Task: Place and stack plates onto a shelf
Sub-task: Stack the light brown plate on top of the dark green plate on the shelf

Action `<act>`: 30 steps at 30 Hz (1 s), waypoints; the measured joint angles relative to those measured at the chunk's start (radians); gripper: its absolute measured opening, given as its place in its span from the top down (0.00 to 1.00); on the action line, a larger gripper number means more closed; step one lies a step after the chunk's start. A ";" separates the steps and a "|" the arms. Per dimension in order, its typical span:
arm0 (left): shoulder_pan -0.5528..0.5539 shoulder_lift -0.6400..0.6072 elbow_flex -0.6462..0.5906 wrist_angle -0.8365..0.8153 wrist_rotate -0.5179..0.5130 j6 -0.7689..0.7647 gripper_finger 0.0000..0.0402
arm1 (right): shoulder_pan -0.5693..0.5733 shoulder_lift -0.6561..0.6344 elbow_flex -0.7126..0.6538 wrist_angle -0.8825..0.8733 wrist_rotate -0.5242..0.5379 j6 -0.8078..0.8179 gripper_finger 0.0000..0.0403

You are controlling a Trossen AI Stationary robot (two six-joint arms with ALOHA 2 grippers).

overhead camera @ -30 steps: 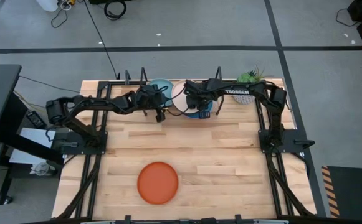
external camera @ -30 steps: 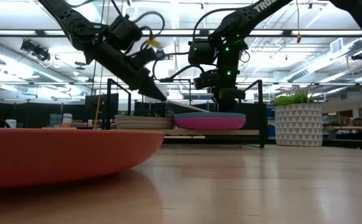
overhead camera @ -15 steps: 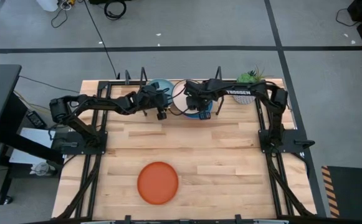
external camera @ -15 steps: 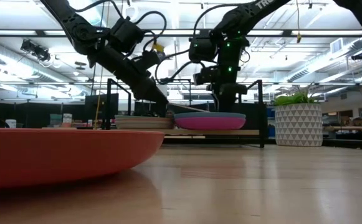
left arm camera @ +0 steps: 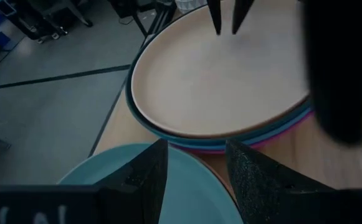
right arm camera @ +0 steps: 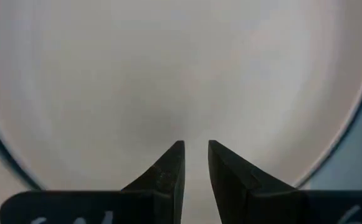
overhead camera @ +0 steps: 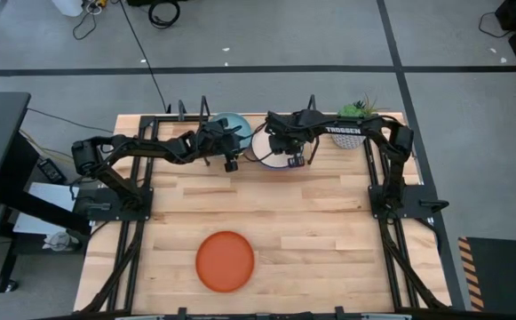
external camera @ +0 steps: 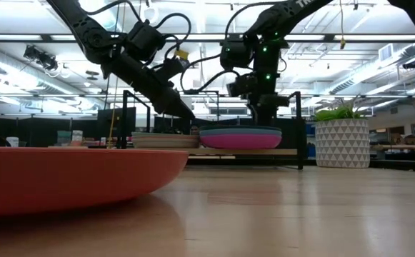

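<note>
Right gripper (right arm camera: 196,165) poised just above the cream plate (right arm camera: 168,74), fingers drawn to a narrow gap with nothing between them. Sits over the right-hand stack on the shelf (external camera: 293,151), where the cream plate tops a pile with a pink plate (external camera: 240,140) at its base and blue and teal edges between. Left gripper (left arm camera: 193,180) close by, fingers moderately apart and empty, hanging over the light teal plate (left arm camera: 137,199) that tops the left-hand stack just beside the first. Potted plant (overhead camera: 353,114) at the shelf's right end, clear of both arms.

Judging by the flat-lying cream plate and the empty fingers: placing step all but finished, release apparently made. Only the orange plate (overhead camera: 225,260) lies off the shelf, alone on the tabletop (overhead camera: 329,231) near the front edge, well apart from both grippers.

Next move likely calls for lifting straight up off the stack without nudging the cream plate, then a long reach back to the orange plate. Calls also for a pinch on the shallow rim, since a flat plate offers little else to grip.
</note>
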State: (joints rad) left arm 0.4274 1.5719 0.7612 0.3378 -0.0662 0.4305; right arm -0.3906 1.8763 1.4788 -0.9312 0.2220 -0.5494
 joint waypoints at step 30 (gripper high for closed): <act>0.000 0.000 0.000 0.001 0.000 -0.022 0.58 | 0.003 -0.016 -0.071 -0.052 -0.003 0.048 0.81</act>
State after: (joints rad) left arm 0.4278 1.5719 0.7612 0.3393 -0.0662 0.4088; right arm -0.3878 1.8605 1.4076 -0.9828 0.2194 -0.5010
